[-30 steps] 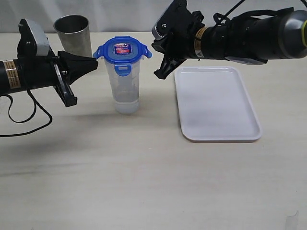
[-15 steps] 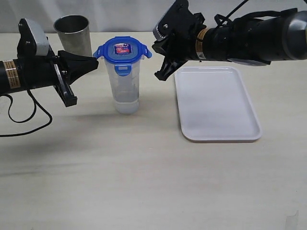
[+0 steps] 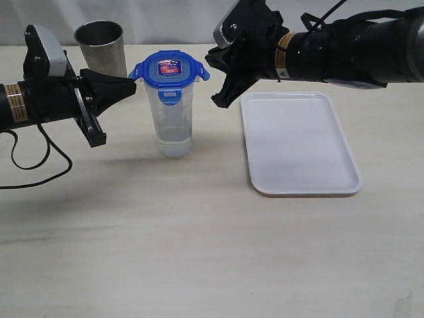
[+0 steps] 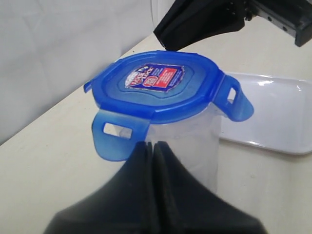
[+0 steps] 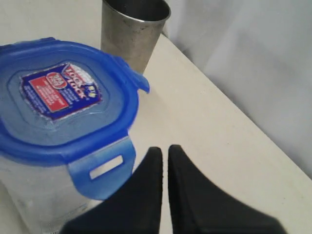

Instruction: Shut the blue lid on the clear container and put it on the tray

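— While the round bright-blue plastic lid (image 3: 169, 68) sits, flaps splayed, on the tall clear container (image 3: 175, 122) beside the flat white tray (image 3: 298, 142), any risk?

— Yes: left gripper (image 3: 130, 85) and right gripper (image 3: 220, 100) are both pinched together, empty; an off-centre flap press could topple it.

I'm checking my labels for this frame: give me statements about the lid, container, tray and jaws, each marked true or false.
1. The lid sits on the container. True.
2. The container stands on the tray. False: it stands on the table, beside the tray.
3. The left gripper and right gripper both have shut jaws. True.
4. The right gripper holds the lid. False: it holds nothing and is clear of the lid.
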{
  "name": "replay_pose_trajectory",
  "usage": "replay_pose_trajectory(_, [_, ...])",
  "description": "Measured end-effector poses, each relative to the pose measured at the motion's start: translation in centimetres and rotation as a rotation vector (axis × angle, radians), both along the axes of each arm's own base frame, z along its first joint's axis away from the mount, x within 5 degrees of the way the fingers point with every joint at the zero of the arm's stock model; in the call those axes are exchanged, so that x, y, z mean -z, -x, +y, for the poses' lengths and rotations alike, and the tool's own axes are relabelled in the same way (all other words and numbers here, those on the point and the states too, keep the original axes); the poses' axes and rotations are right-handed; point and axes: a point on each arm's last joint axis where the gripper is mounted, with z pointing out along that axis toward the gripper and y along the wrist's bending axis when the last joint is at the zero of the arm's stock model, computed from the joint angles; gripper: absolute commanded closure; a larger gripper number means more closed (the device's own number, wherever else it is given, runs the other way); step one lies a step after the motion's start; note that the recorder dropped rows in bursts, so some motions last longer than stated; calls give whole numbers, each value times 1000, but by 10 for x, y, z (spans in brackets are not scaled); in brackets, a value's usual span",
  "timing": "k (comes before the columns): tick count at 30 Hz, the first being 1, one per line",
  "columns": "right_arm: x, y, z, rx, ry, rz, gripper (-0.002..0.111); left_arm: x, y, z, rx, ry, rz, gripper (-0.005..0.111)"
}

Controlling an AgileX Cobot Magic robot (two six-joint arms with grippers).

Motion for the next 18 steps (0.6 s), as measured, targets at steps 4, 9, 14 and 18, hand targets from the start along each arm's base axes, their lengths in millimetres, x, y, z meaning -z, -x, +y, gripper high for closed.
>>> replay_pose_trajectory(4, [3,2,1,-25,17,16,104,0,0,0,1,1,0,107])
replay_pose_trajectory(9, [4,4,1,-50,34,28,104,0,0,0,2,3,-1,107])
replay_pose_trajectory(14, [4,5,1,-47,30,37,104,-1,0,0,4,6,-3,107])
replay_pose_trajectory(18, [5,5,1,-51,34,40,104,-1,0,0,6,10,-4,107])
